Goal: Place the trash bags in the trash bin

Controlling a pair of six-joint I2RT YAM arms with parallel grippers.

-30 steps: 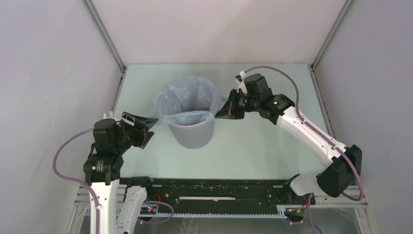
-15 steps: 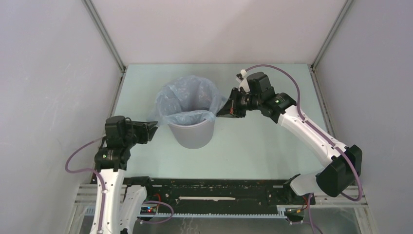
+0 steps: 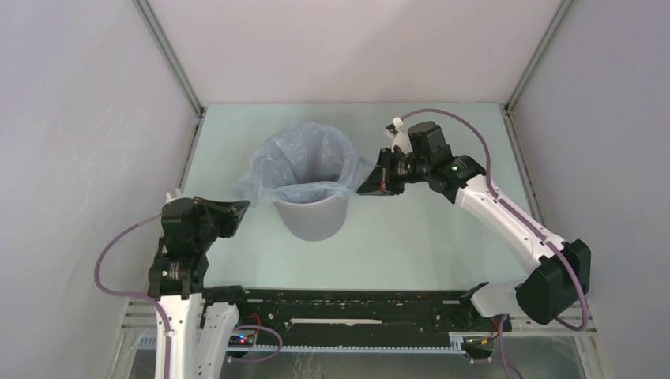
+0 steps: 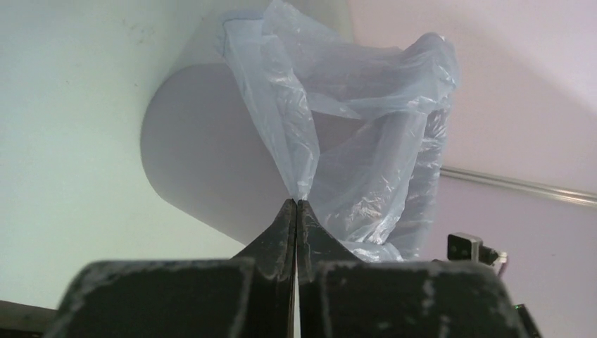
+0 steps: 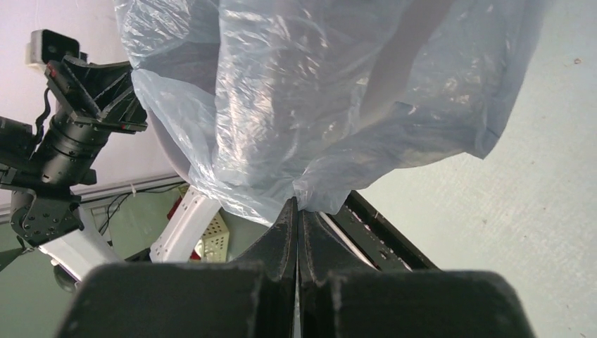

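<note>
Evidently, the left gripper (image 4: 296,205) was clamped on a fold of the trash bag (image 3: 304,158), whose film ran from its tips to the trash bin (image 3: 313,219) just ahead. The right gripper (image 5: 297,206) was pinched shut on the opposite edge. These opposed grips probably kept the film spread across the rim, with the bag's middle in the bin mouth.
</note>
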